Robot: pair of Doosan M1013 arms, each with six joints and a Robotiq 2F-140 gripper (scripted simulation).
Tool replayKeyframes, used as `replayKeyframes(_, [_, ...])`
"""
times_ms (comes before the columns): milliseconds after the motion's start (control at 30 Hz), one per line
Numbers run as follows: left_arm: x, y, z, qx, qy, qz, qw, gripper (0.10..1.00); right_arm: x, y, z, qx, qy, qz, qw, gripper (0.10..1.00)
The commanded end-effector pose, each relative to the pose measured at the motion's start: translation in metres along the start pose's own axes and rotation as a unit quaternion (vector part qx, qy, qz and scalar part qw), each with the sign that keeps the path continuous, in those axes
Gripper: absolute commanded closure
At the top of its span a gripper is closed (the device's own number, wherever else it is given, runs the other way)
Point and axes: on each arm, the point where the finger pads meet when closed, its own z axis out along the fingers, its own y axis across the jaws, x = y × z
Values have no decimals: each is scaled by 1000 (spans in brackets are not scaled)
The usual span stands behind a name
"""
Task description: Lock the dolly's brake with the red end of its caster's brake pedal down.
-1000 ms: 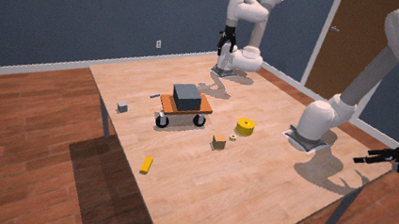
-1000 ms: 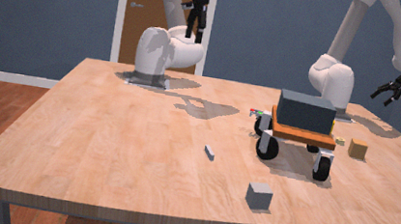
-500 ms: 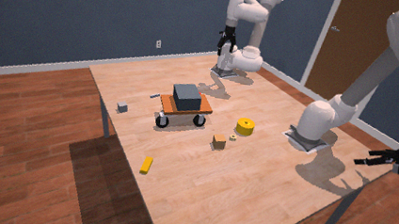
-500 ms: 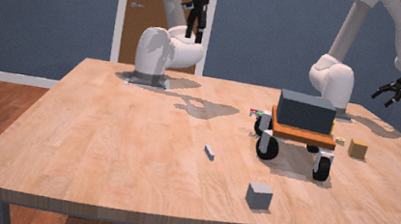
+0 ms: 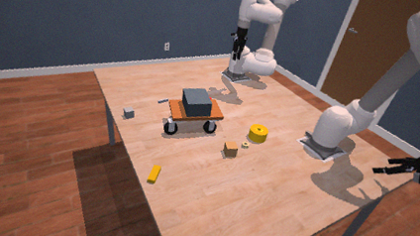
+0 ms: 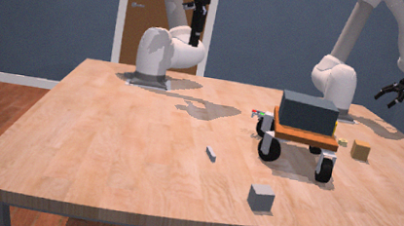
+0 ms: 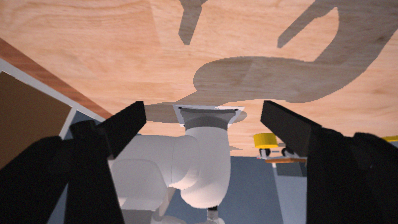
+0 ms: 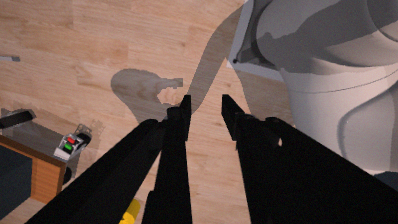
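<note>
Exterior view, L-R: right end effector (image 5: pixel 237 55) (image 6: pixel 194 43) (image 8: pixel 206 104), empty, fingers narrowed, gap remaining, nearer; brake pedal (image 6: pixel 258 114) (image 8: pixel 69 144) on dolly (image 5: pixel 176 113) (image 6: pixel 306 137) (image 7: pixel 285 160) (image 8: pixel 47 181), rightward, near counter's middle; left end effector (image 5: pixel 385 165) (image 6: pixel 385 100) (image 7: pixel 203 112), released, by far right corner.

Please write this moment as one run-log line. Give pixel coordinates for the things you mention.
right gripper (image 5: pixel 237 59) (image 6: pixel 193 45) (image 8: pixel 206 97): partly open, empty | left gripper (image 5: pixel 382 165) (image 6: pixel 384 102) (image 7: pixel 204 103): wide open, empty | brake pedal (image 5: pixel 210 99) (image 6: pixel 258 113) (image 8: pixel 69 144): untouched, lower end unclear
</note>
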Motion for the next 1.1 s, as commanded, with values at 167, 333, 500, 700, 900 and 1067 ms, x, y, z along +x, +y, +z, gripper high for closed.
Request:
replayKeyframes(167, [0,0,0,0,0,0,1000,98,0,0,0,0,0,0,1000,999])
replayKeyframes(333, [0,0,0,0,0,0,1000,98,0,0,0,0,0,0,1000,999])
replayKeyframes(500, [0,0,0,0,0,0,1000,98,0,0,0,0,0,0,1000,999])
replayKeyframes(700, [0,0,0,0,0,0,1000,98,0,0,0,0,0,0,1000,999])
replayKeyframes(900, [0,0,0,0,0,0,1000,98,0,-13,3,2,15,-6,1000,999])
replayKeyframes(1067, [0,0,0,0,0,0,1000,98,-4,-75,20,17,87,-46,995,999])
